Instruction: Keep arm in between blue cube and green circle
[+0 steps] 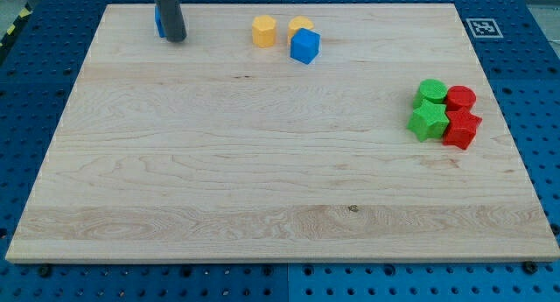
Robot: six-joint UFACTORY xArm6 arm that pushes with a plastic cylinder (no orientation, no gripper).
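Filling most of the view, one pale wooden board (262, 162) lies on a blue pegboard bench (534, 92) dotted with holes; its grain runs from the view's left to the view's right, with a small dark knot near the view's bottom. One black-and-white marker tag (480, 27) sits at the board's corner in the view's upper right.

One dark rod comes down from the view's top edge in the upper left, its long axis close to upright in the view, and its tip (176, 39) rests on the board. The arm carries no fingers at all, only this plain rod, and it has hold of nothing. A sliver of a blue block (158, 22) shows just behind the rod on the view's left; its shape cannot be made out.

Seven blocks are plainly visible, besides that sliver. Near the view's top centre sit three: one blue cube (305, 46), turned so a corner points toward the view's bottom, touching a yellow block (298, 25) mostly hidden behind it, and one yellow hexagonal block just beside them to the view's left. The tip stands well apart from these, to the view's left.

At the view's right is a tight cluster of four: a green circle (431, 92) above a green star-like block (427, 121), with a red round block (460, 98) above a red star-like block (460, 129), all touching. The blocks look matte and slightly ridged. The tip is not between the blue cube and green circle.
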